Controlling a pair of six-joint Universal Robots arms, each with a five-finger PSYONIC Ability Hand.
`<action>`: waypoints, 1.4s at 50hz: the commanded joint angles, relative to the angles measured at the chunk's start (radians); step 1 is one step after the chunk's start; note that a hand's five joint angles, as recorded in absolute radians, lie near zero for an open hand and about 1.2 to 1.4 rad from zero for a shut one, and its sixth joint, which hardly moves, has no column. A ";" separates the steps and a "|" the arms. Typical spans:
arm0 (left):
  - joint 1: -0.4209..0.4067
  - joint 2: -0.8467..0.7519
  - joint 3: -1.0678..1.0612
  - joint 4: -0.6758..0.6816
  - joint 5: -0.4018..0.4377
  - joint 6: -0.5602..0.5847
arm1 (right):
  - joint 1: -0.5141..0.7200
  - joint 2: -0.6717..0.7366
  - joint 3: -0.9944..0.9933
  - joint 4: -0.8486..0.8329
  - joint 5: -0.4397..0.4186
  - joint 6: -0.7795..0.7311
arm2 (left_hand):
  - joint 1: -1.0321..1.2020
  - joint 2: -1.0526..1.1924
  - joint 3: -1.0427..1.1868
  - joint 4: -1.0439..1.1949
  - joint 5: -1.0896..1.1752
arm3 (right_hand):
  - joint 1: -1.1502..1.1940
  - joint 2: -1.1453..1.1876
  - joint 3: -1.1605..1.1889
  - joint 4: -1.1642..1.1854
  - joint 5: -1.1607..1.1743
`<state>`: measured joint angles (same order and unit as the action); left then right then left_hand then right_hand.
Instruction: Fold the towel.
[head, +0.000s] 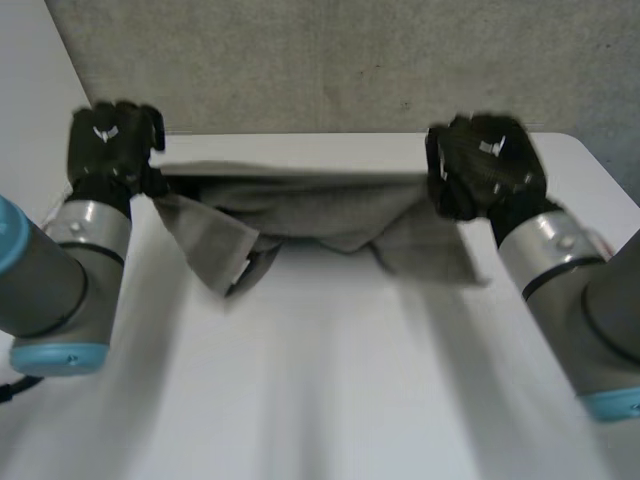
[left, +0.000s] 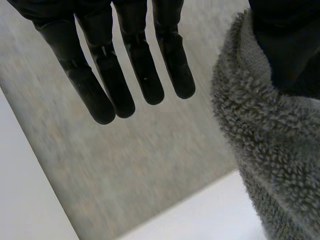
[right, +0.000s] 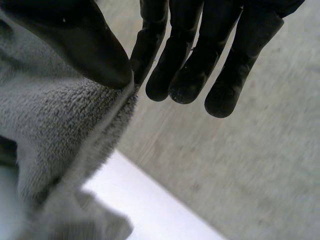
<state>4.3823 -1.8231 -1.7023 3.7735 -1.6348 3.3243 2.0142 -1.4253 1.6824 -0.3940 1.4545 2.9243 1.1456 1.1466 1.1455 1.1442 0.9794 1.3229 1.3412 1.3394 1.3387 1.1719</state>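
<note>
Head view.
- towel (head: 320, 215): grey terry, centre of frame; strung by a straight top edge between both hands, sagging and bunched below; cannot tell whether the lower folds touch the white surface (head: 320, 380).
- left hand (head: 112, 140): black, upper left of frame, at the towel's left end, on the grey left arm (head: 60, 280).
- right hand (head: 485, 165): black, upper right of frame, at the towel's right end, on the right arm (head: 570, 290).
- floor (head: 330, 60): grey, beyond the surface's far edge.

Left wrist view.
- left hand (left: 145, 65): fingers (left: 112, 80) straight and spread, apart from the cloth; thumb (left: 292, 45) pressed into the towel (left: 265, 150), gripping it there, cloth wrapped close around the thumb.
- surface (left: 200, 215) and floor (left: 125, 165) beyond the fingertips.

Right wrist view.
- right hand (right: 195, 55): closed on the towel (right: 55, 125); hemmed edge pinched between thumb (right: 80, 40) and the nearest finger, other fingers straight beside it.
- towel hanging from the thumb, over the surface (right: 145, 205); floor (right: 250, 165) beyond.
</note>
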 joint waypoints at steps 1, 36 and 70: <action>-0.006 0.045 0.041 -0.086 0.004 0.000 | 0.003 -0.038 -0.153 0.232 -0.028 0.001 | -0.048 -0.049 -0.048 -0.047 -0.057 | 0.073 0.055 0.057 0.058 0.050; -0.020 -0.168 0.572 -0.109 0.102 0.253 | 0.012 0.249 -0.647 0.017 -0.063 -0.221 | 0.251 0.250 0.251 0.252 0.242 | 0.073 0.055 0.057 0.058 0.050; 0.235 -0.002 -0.310 0.153 0.490 0.251 | -0.020 0.272 -0.163 0.429 -0.232 -0.599 | 0.251 0.250 0.251 0.252 0.242 | 0.073 0.055 0.057 0.058 0.050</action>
<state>4.5876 -1.8127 -1.8872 3.8587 -1.1487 3.5357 1.9966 -1.1535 1.3387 0.0586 1.2006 2.3312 1.3565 1.3563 1.3794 1.3534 1.1982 1.3270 1.3412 1.3435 1.3434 1.1829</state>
